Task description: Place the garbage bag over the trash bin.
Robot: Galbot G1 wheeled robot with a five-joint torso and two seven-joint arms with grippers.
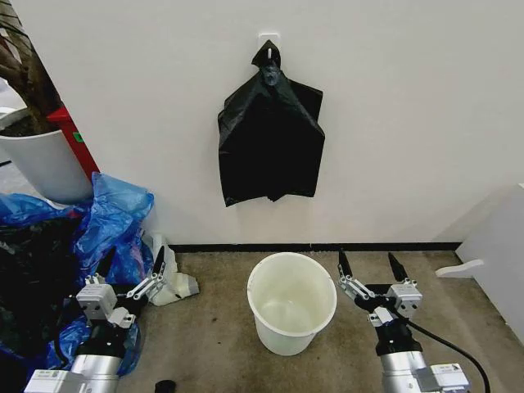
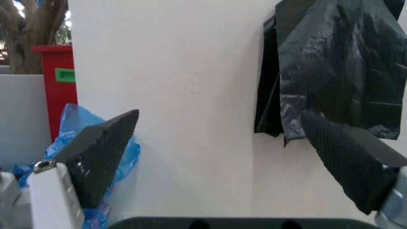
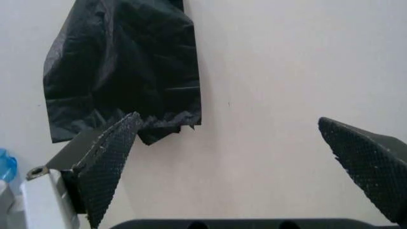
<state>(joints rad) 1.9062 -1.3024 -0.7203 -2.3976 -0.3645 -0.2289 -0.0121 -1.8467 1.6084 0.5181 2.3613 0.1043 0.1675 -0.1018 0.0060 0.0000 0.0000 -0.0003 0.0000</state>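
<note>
The trash bin point(image 1: 282, 334), a round cream-white bucket, stands upright and unlined on the brown floor by the wall, between my two arms. The single garbage bag is in view. Fan-shaped and black, it point(image 1: 270, 139) hangs from a white wall hook above the bin, and shows in the wrist views too point(image 2: 343, 67) point(image 3: 127, 71). My left gripper point(image 1: 133, 258) point(image 2: 219, 117) is open, raised and left of the bin. My right gripper point(image 1: 368, 260) point(image 3: 229, 119) is open, raised and right of the bin. Both point at the wall and hold nothing.
Bright blue plastic bags point(image 1: 115, 217) and dark plastic point(image 1: 33, 270) pile up at the left. Behind them stand a white plant pot point(image 1: 41, 164) and a red box point(image 1: 78, 139). A white crumpled item point(image 1: 176, 286) lies left of the bin. White furniture point(image 1: 491, 254) is at the right.
</note>
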